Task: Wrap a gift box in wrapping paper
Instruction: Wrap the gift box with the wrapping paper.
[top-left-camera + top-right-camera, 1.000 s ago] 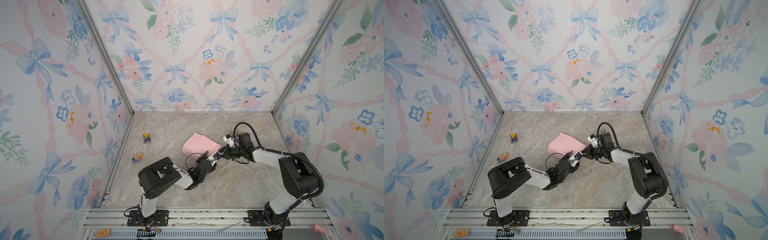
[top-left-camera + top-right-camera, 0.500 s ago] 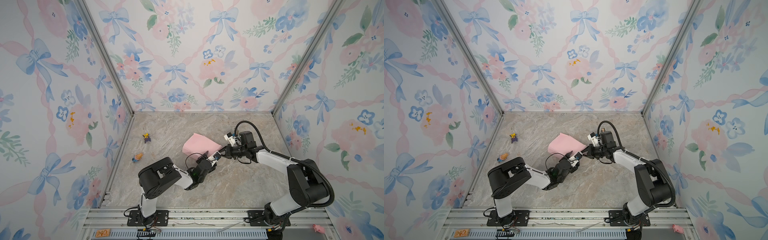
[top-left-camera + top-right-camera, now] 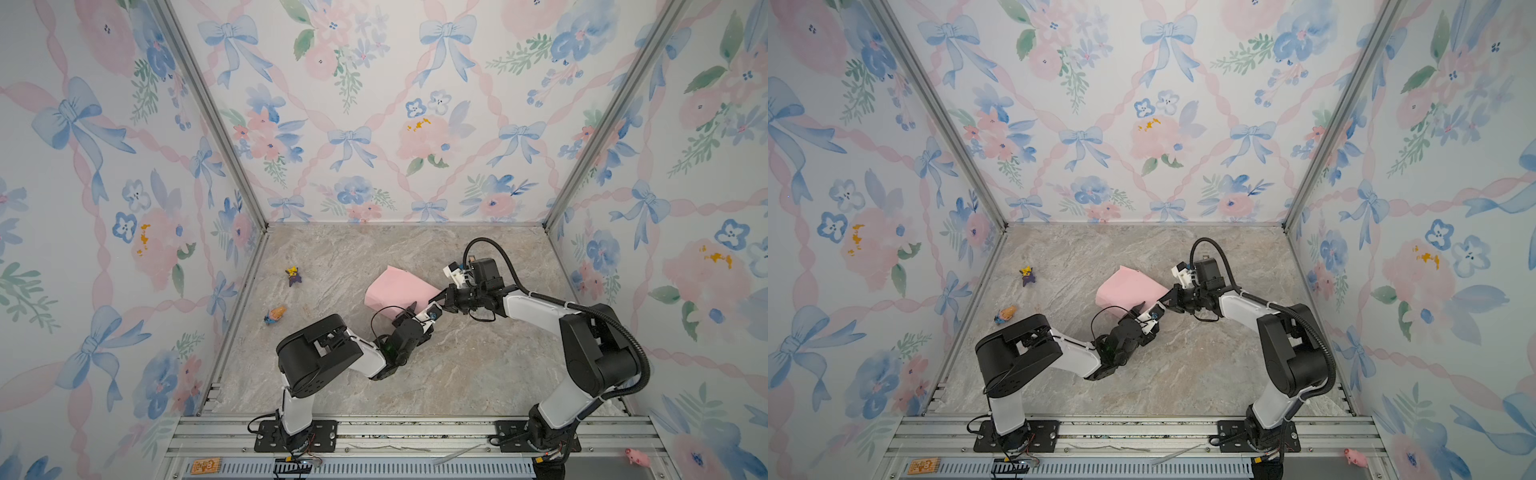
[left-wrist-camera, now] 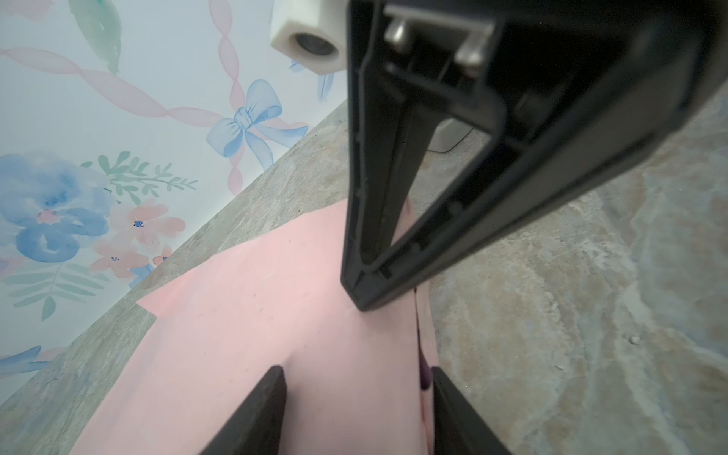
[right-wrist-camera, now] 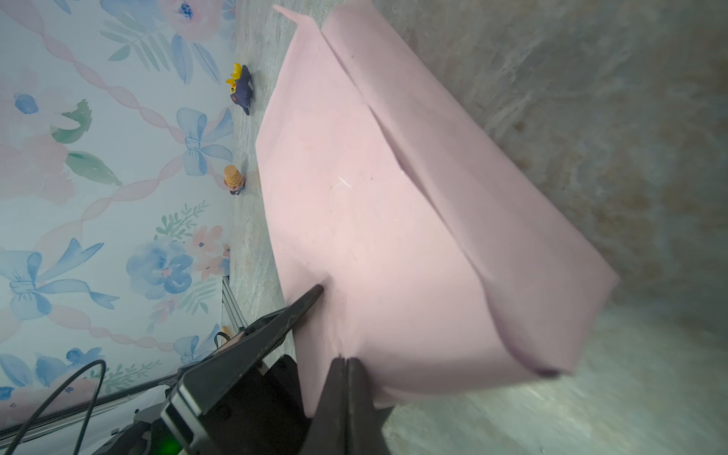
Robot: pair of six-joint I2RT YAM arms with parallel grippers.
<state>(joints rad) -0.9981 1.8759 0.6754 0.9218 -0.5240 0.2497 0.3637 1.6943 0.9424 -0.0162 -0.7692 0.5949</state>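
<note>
Right wrist view: the right fingers [image 5: 346, 378] are pressed together, pressing on the paper [image 5: 394, 220], folded pink side out near the table [image 3: 478, 374] middle. The left fingers [image 4: 356, 398] stand apart, straddling the paper; box hidden

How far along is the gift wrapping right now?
Mostly folded: the wrapping paper lies pale pink side out as a closed bundle, flaps overlapping along a seam, and no box shows. In hand: the right gripper is shut, pressing on the paper, while the left gripper grips the bundle. Left: flattening and securing the loose end; no tape is visible.
</note>
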